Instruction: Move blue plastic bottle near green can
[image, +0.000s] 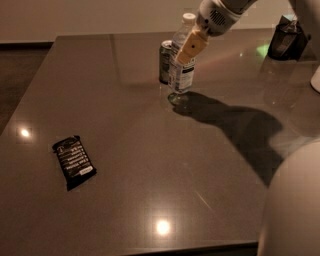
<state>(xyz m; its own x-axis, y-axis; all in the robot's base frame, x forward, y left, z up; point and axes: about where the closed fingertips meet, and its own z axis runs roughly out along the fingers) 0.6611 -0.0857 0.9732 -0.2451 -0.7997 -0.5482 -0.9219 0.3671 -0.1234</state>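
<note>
The blue plastic bottle (181, 70) stands upright on the dark table, clear with a white cap and a white-and-blue label. It is right next to the green can (165, 61), partly in front of the can's right side. My gripper (190, 47) comes in from the upper right and is shut on the bottle's upper body, one tan finger (192, 46) lying across its front. The can's right part is hidden behind the bottle.
A black snack-bar wrapper (74, 161) lies at the front left of the table (135, 150). A dark container (285, 38) stands at the back right. My arm's shadow (235, 125) falls right of the bottle. A pale rounded robot part (295, 205) fills the lower right corner.
</note>
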